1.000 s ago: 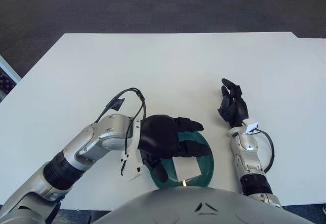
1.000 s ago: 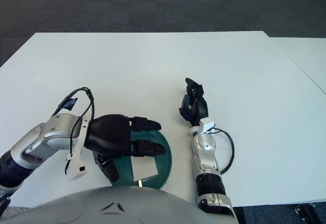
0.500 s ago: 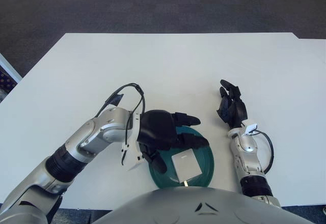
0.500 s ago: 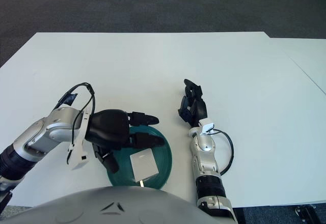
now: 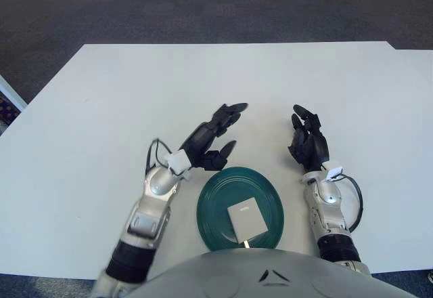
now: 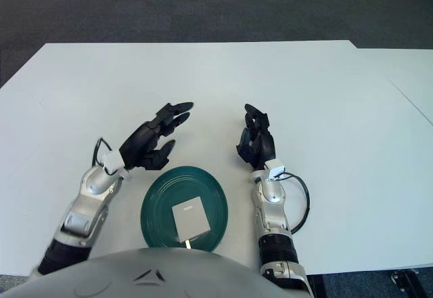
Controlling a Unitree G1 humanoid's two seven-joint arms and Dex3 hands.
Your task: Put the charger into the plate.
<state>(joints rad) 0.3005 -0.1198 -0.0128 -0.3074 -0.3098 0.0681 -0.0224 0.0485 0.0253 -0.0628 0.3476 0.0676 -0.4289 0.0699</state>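
Fingers (image 5: pixel 226 114) of left hand (image 5: pixel 206 142) closing a little, holding nothing, beside plate (image 5: pixel 210 210) rim; right hand (image 5: pixel 308 145) showing right of plate, likewise loose. Charger (image 5: pixel 245 216) lying flat in plate on table (image 5: pixel 101 108): probably light, rigid, smooth-sided; gripping across opposite edges advised.

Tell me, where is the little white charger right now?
The charger lies inside the green plate at the near edge of the table, between the open left hand and the right hand.
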